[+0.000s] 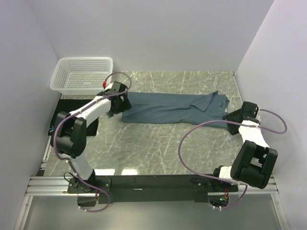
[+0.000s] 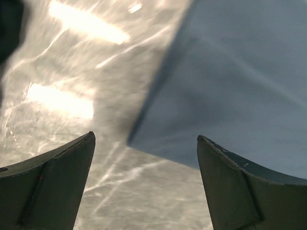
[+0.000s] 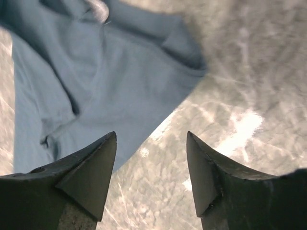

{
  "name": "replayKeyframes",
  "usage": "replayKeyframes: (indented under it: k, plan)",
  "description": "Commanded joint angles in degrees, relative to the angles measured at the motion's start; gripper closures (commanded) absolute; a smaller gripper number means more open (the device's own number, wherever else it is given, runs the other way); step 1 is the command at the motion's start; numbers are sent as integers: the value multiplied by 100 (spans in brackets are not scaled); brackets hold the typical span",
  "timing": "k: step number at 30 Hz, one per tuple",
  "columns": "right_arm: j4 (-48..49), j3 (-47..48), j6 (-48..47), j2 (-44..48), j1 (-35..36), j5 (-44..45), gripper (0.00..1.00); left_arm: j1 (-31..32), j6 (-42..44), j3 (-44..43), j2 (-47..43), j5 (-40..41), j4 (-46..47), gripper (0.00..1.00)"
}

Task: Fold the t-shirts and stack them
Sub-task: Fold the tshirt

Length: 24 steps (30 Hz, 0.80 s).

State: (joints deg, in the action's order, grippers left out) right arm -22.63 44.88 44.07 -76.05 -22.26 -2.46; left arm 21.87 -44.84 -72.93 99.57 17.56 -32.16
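The slate-blue t-shirt (image 1: 168,109) lies partly folded in a long band across the marble table, its right end bunched. My left gripper (image 1: 123,104) is open and empty at the shirt's left edge; in the left wrist view (image 2: 146,139) the shirt's corner (image 2: 230,86) lies just ahead of the fingers (image 2: 57,182). My right gripper (image 1: 230,118) is open and empty at the shirt's right end; in the right wrist view (image 3: 151,136) the shirt (image 3: 96,81) lies ahead and left. The black t-shirt (image 1: 93,125) lies at the table's left edge, mostly hidden under my left arm.
A white lattice basket (image 1: 81,74) stands at the back left corner. White walls close in the table at the back and on both sides. A black rail (image 1: 153,182) runs along the near edge between the arm bases.
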Motion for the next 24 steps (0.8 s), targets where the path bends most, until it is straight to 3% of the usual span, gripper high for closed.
replayKeyframes:
  k: [1, 9, 19, 24]
  plan:
    - [575, -322, 409, 178, -304, -175, 32, -279, -341, 453, -8, -384, 122, 7]
    - [1498, -911, 506, -23, -867, -747, 31, -508, -622, 727, 142, -1219, 588, 9]
    - [2245, -1210, 558, -647, -1078, -1037, 32, -508, -798, 806, 256, -1396, 817, 13]
    - [2500, -1219, 541, -920, -1131, -1151, 37, -517, -842, 762, 388, -1431, 861, 19]
